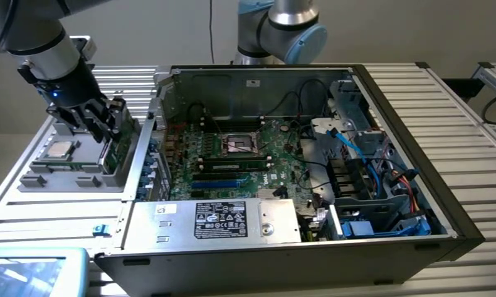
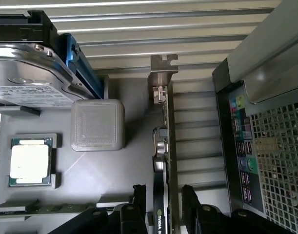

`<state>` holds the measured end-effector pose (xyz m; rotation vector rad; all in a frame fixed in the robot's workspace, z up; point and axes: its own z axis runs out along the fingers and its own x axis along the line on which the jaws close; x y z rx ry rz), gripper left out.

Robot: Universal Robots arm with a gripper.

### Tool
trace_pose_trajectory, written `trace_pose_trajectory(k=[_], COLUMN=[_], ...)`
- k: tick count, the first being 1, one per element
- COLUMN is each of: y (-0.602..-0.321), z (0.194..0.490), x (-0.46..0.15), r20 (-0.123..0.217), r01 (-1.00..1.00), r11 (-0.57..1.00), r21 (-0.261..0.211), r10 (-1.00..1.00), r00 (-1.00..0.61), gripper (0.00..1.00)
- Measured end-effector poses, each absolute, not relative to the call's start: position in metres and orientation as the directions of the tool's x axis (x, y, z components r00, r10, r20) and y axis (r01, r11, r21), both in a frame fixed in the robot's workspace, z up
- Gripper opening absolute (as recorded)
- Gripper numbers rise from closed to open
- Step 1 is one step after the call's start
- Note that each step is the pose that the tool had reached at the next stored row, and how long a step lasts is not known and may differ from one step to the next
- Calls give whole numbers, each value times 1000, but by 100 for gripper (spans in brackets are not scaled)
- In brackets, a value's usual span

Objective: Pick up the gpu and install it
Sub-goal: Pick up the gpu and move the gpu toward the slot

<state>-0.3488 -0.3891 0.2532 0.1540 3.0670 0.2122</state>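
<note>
The gpu [image 2: 161,146], on edge, is flanked by the parted fingers of the gripper [image 2: 163,196], where a centred, square grip is needed.

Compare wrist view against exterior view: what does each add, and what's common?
Wrist view: a silver end bracket, rear ports, a hard drive with blue tabs, and a gap between each of the fingers and the card.
Exterior view: the motherboard inside the open case, and the power supply.
Both: the gpu on edge in the grey holder, the open end effector straddling it, and a CPU nearby.
</note>
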Motion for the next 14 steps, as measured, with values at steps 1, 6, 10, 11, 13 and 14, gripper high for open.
trace_pose_trajectory(k=[1,6,10,11,13,14], y=[-389,-385,-380,-379,-379,-379], z=[252,245,243,243,241,240], x=[-349,-349,-349,-349,-349,-349], r20=[-56,-57,-61,-63,-66,-67], r01=[98,105,105,105,104,104], r11=[985,985,989,989,989,988], r21=[140,136,107,105,107,110], r10=[107,114,112,112,112,112], r00=[-993,-992,-992,-992,-992,-991], gripper=[44,44,44,44,44,44])
